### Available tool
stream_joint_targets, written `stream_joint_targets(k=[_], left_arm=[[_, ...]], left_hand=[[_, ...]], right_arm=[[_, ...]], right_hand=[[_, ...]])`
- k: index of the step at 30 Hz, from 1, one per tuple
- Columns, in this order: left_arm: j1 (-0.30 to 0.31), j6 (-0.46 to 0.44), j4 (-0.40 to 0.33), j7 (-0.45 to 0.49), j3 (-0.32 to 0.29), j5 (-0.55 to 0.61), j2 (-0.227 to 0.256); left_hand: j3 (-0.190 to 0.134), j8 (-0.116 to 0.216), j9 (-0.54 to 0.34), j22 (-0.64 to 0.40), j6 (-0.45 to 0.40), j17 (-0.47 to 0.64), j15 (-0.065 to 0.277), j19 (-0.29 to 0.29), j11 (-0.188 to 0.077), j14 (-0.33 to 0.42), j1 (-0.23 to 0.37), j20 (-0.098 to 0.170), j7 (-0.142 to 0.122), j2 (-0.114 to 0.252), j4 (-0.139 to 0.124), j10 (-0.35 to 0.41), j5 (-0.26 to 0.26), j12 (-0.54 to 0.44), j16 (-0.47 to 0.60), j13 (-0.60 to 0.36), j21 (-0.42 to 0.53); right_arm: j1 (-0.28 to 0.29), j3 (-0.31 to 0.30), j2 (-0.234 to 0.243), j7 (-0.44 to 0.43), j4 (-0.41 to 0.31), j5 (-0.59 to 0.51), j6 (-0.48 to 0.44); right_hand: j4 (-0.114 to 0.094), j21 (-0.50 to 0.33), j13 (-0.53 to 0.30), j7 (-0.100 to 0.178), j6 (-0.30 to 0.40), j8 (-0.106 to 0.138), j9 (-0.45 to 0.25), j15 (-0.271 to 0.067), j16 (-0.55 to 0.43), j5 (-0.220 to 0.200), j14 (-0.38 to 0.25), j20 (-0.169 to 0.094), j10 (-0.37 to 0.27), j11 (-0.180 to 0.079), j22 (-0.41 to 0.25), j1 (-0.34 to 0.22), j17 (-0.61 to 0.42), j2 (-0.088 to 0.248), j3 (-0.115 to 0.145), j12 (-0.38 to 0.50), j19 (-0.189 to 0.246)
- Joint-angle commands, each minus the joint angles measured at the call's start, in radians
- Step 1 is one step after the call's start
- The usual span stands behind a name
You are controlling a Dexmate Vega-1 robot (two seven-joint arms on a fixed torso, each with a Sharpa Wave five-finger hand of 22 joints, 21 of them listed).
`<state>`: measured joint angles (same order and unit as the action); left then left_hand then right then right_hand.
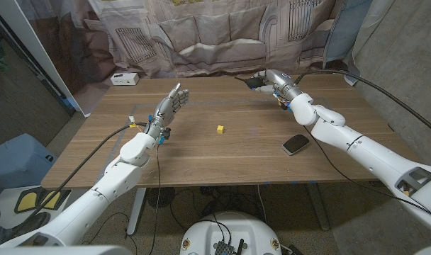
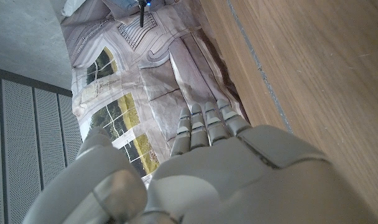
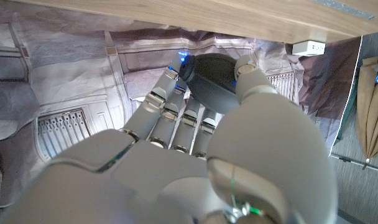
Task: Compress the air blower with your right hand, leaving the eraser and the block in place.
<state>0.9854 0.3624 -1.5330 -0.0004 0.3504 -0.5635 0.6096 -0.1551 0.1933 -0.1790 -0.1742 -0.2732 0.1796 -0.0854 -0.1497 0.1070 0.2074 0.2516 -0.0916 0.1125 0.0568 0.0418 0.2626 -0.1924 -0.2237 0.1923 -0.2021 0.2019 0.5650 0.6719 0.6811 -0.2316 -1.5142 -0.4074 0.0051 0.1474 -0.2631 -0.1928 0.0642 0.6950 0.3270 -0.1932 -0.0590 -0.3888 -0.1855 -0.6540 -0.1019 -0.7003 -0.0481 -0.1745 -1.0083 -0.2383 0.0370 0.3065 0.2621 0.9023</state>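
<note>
Robot test lab or recording room, not a real home. A printed backdrop hangs behind the wooden table, showing a fake sofa and arched windows; the same print shows in both wrist views. Bare grey floor and a grey wall panel at the sides. Thick black cables run across the far right of the table. A small white box sits at the far left corner. Blue bin stands beside the table on the left.
</note>
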Motion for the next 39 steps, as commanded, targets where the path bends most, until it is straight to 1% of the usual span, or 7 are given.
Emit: stream_joint_targets(k=[1, 9, 21, 26, 34, 35, 39], left_arm=[[0.004, 0.005, 0.002, 0.004, -0.001, 0.001, -0.002], [0.004, 0.006, 0.005, 0.001, -0.001, -0.003, -0.004], [0.0, 0.004, 0.011, -0.005, 0.002, -0.006, -0.005], [0.002, 0.003, 0.007, -0.004, 0.0, -0.005, -0.001], [0.013, 0.002, -0.004, 0.001, -0.004, -0.007, 0.003], [0.014, 0.001, -0.005, 0.003, -0.005, -0.007, 0.004], [0.016, 0.0, -0.008, 0.004, -0.006, -0.008, 0.005]], left_hand=[[-0.003, -0.001, -0.004, -0.005, -0.009, 0.001, -0.002, -0.01, -0.001, 0.01, 0.001, 0.001, 0.002, 0.011, 0.006, 0.012, 0.004, 0.002, -0.002, -0.002, -0.003], [-0.003, -0.001, -0.004, -0.005, -0.009, 0.001, -0.003, -0.01, -0.001, 0.01, 0.0, -0.001, 0.002, 0.011, 0.007, 0.012, 0.004, 0.003, -0.002, -0.002, -0.004], [-0.003, 0.0, -0.004, -0.005, -0.012, 0.001, -0.006, -0.014, 0.004, 0.014, 0.0, 0.001, 0.002, 0.011, 0.008, 0.016, 0.004, 0.002, -0.001, -0.002, -0.003], [-0.003, 0.0, -0.004, -0.005, -0.014, 0.001, -0.005, -0.015, 0.004, 0.015, 0.0, 0.001, 0.002, 0.011, 0.008, 0.015, 0.004, 0.002, -0.001, -0.002, -0.002], [-0.003, 0.0, -0.004, -0.005, -0.015, 0.001, -0.005, -0.016, 0.001, 0.016, -0.001, 0.003, 0.002, 0.011, 0.009, 0.017, 0.004, 0.002, -0.001, -0.002, -0.002], [-0.003, 0.0, -0.004, -0.005, -0.016, 0.001, -0.005, -0.017, 0.001, 0.016, -0.001, 0.003, 0.003, 0.012, 0.01, 0.017, 0.004, 0.002, -0.001, -0.002, -0.002], [-0.003, 0.001, -0.004, -0.005, -0.017, 0.001, -0.004, -0.017, 0.001, 0.017, -0.001, 0.004, 0.002, 0.012, 0.01, 0.017, 0.004, 0.002, -0.001, -0.002, -0.002]], right_arm=[[0.038, -0.036, -0.008, -0.072, -0.013, 0.03, 0.038], [0.046, -0.044, -0.011, -0.091, -0.013, 0.03, 0.047], [0.06, -0.054, -0.013, -0.122, -0.019, 0.025, 0.058], [0.069, -0.059, -0.018, -0.152, -0.023, 0.016, 0.058], [0.08, -0.063, -0.018, -0.162, -0.034, 0.015, 0.065], [0.082, -0.064, -0.018, -0.164, -0.034, 0.015, 0.067], [0.089, -0.07, -0.022, -0.177, -0.033, 0.022, 0.082]], right_hand=[[-0.002, 0.003, -0.003, 0.001, 0.014, -0.002, -0.003, -0.086, -0.008, 0.001, -0.011, 0.0, -0.014, -0.003, -0.003, -0.006, -0.004, 0.015, 0.0, -0.006, 0.016], [0.002, 0.002, -0.003, -0.001, 0.027, -0.002, -0.003, -0.087, -0.014, 0.001, -0.02, -0.003, -0.028, -0.004, -0.003, -0.016, -0.009, 0.02, 0.0, -0.005, 0.024], [0.014, -0.005, -0.004, 0.002, 0.047, -0.003, -0.003, -0.095, -0.025, 0.001, -0.052, -0.006, -0.054, -0.007, -0.004, -0.051, -0.012, 0.041, 0.014, -0.004, 0.047], [0.016, -0.009, -0.004, 0.002, 0.069, 0.0, -0.004, -0.103, -0.032, 0.003, -0.083, -0.008, -0.076, -0.013, -0.005, -0.063, -0.01, 0.049, 0.02, 0.0, 0.062], [0.011, -0.018, -0.004, 0.007, 0.099, 0.005, -0.004, -0.11, -0.036, 0.004, -0.118, -0.011, -0.108, -0.005, -0.006, -0.069, -0.006, 0.062, 0.026, 0.005, 0.085], [0.01, -0.019, -0.004, 0.008, 0.106, 0.006, -0.004, -0.112, -0.039, 0.005, -0.127, -0.013, -0.11, -0.009, -0.006, -0.067, -0.006, 0.063, 0.026, 0.004, 0.088], [0.006, -0.031, -0.003, 0.002, 0.146, 0.014, -0.005, -0.114, -0.042, 0.005, -0.174, -0.023, -0.157, -0.012, -0.007, -0.067, 0.003, 0.068, 0.03, 0.013, 0.118]])
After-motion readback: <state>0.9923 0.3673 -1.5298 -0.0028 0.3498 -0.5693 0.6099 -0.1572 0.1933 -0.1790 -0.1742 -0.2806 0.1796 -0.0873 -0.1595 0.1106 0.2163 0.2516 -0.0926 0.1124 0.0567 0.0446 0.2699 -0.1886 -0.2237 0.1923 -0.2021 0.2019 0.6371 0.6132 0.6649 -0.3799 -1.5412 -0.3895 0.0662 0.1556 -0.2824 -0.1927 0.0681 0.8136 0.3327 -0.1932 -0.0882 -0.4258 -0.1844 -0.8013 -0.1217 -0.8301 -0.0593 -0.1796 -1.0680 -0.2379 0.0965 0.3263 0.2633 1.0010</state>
